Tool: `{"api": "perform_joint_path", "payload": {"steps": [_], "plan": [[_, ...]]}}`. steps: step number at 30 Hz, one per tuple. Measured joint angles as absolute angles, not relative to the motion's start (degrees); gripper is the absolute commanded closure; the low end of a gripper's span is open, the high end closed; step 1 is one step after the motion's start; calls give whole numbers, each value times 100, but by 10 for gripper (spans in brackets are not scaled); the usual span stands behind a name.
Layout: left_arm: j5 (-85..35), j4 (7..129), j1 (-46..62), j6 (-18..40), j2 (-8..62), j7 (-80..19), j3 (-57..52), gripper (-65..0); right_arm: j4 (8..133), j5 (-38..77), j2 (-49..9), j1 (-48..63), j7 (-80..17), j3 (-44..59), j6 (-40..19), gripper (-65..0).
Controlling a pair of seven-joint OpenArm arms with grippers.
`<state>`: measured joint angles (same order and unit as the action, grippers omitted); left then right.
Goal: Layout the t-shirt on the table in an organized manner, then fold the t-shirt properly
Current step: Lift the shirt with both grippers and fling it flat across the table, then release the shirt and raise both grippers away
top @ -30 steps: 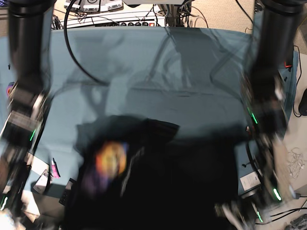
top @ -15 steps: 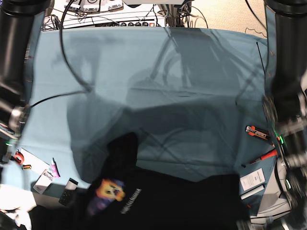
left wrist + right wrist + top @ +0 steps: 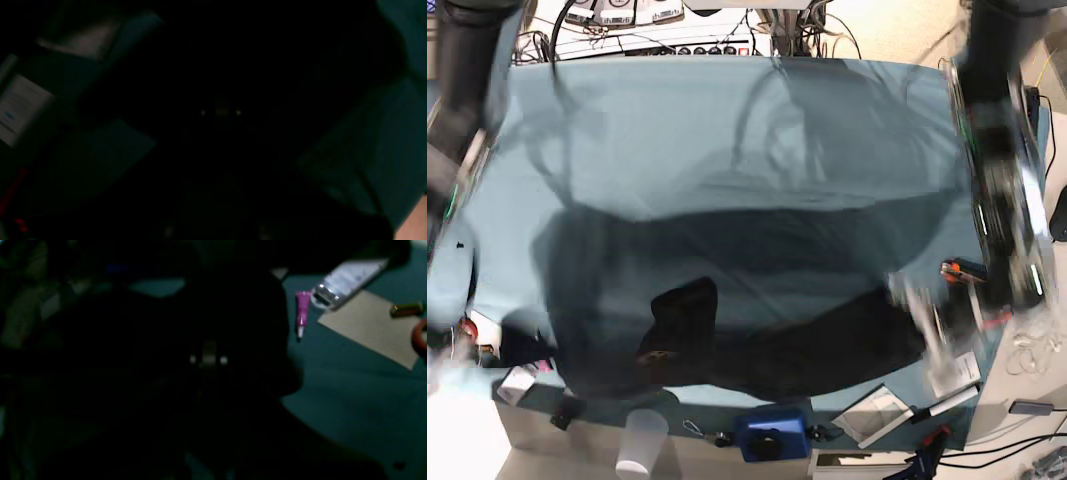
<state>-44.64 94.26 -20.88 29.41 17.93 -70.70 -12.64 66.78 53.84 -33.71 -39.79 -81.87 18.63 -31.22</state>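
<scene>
The black t-shirt (image 3: 807, 350) hangs stretched in a wide band over the front of the teal table (image 3: 727, 130), throwing a broad shadow on the cloth. One flap (image 3: 682, 310) is folded up near its left half, with a speck of the orange print (image 3: 659, 355) below it. My left gripper (image 3: 917, 305), blurred, is at the shirt's right end. My right gripper (image 3: 497, 340) is at its left end. Both wrist views are almost black, filled by dark fabric (image 3: 217, 133) (image 3: 166, 390). Both grippers are shut on the shirt.
A clear cup (image 3: 642, 440), a blue box (image 3: 772, 435) and papers (image 3: 882, 415) lie below the table's front edge. An orange cutter (image 3: 962, 270) sits at the right. A pink tube (image 3: 303, 311) and a card (image 3: 367, 326) lie beside the right gripper. Cables crowd the back.
Both arms have swung back and a little lower. The shirt has been pulled up onto the table and stretched wide. Its print is now mostly hidden.
</scene>
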Motion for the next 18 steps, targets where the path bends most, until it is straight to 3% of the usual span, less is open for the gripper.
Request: {"api": "perform_joint_path", "payload": {"steps": [8, 18], "plan": [[-4449, 10031, -674, 2939, 1793, -7052, -1260, 0, 8661, 5669, -3280, -1096, -8228, 3570, -3159, 0], [-4447, 11290, 950, 2958, 1240, -7052, -2110, 0, 9627, 6097, -3312, 829, -8134, 4829, -3378, 0]]}}
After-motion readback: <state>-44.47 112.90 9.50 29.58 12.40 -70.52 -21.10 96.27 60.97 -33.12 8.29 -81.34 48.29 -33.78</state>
